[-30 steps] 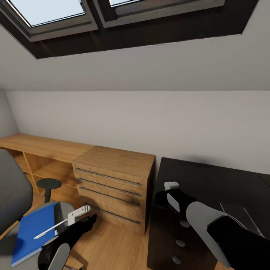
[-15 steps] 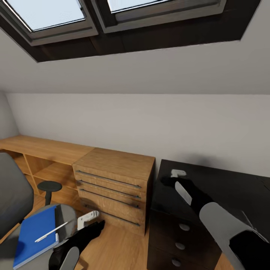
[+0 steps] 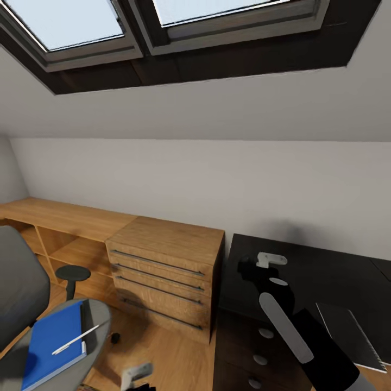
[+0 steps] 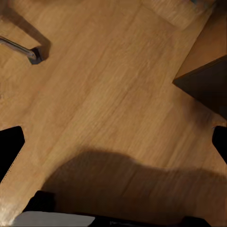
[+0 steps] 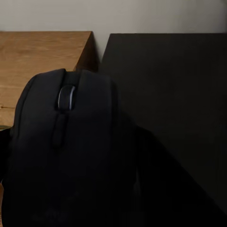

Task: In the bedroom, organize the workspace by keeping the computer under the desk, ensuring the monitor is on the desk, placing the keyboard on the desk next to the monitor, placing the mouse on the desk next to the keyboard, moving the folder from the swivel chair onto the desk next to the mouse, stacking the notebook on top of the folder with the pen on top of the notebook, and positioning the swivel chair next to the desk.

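The swivel chair (image 3: 16, 293) stands at the left with the blue folder (image 3: 51, 345) flat on its seat. The white pen (image 3: 76, 339) lies on the folder. The black desk (image 3: 326, 271) is at the right. My right gripper (image 3: 256, 265) hovers over the desk's near left corner, shut on the dark mouse (image 5: 71, 142), which looms large in the right wrist view. A flat dark grey slab (image 3: 347, 332) with a pale edge lies on the desk; I cannot tell whether it is the notebook or the keyboard. My left gripper (image 3: 136, 376) hangs low by the chair, open (image 4: 113, 146) over bare floor.
A light wooden dresser (image 3: 168, 255) stands between chair and desk, with low wooden shelving (image 3: 60, 217) to its left. The desk's black drawer unit (image 3: 265, 332) with silver knobs is below my right arm. A chair caster (image 4: 35, 54) rests on the wooden floor. Skylights slope overhead.
My left arm has dropped from beside the chair seat to low over the floor. My right arm, still holding the mouse, has shifted slightly right over the desk. The view has tilted a little.
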### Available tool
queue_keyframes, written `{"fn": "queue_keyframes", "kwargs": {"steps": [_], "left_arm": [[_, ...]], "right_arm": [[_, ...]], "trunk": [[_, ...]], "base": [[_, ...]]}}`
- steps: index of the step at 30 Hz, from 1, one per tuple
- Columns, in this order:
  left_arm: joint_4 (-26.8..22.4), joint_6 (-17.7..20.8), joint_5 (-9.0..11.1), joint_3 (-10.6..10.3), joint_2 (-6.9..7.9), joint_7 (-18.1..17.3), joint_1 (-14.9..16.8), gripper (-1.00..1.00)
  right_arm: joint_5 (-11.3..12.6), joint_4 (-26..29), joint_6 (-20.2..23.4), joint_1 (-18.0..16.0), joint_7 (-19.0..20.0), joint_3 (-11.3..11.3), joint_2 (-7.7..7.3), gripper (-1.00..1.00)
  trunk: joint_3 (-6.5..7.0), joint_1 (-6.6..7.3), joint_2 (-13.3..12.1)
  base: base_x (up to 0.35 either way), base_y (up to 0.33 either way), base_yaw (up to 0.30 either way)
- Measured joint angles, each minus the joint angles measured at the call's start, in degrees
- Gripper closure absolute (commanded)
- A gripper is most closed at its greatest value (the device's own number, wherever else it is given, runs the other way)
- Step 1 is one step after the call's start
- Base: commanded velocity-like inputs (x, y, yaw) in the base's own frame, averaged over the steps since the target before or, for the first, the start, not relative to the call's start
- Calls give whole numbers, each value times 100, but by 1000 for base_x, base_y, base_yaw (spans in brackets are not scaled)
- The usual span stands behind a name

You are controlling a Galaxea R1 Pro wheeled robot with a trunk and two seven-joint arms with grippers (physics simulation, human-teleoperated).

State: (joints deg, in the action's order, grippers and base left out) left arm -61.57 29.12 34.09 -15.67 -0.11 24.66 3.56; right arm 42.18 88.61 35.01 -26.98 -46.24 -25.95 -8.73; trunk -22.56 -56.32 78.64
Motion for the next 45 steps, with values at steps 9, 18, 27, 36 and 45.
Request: {"fn": "queue_keyframes", "kwargs": {"steps": [9, 18, 27, 36, 45], "left_arm": [[1889, -2025, -707, -274, -58, -25, 9, -100], [1957, -2479, -748, -299, -98, -6, 9, -100], [1961, -2614, -750, -320, -102, 11, 6, -100], [2349, -3133, -796, -514, -100, 14, 6, -100], [2372, -3164, -789, -509, -100, 15, 7, -100]], "right_arm": [[148, 120, -50, 41, -17, 18, 84, 100], [161, 120, -97, 43, -15, 42, 78, 100], [163, 116, -105, 43, -17, 42, 80, 100], [167, 114, 20, 42, 9, 11, 14, 100], [137, -39, 808, 42, 1156, 344, -639, 100]], "trunk": [[162, 197, -361], [352, 392, -722], [491, 527, -965], [507, 528, -964], [552, 528, -964]], "base": [[-18, 0, 0], [-338, 0, -235], [-240, 0, -225], [-4, -126, -103], [0, -229, -252]]}}
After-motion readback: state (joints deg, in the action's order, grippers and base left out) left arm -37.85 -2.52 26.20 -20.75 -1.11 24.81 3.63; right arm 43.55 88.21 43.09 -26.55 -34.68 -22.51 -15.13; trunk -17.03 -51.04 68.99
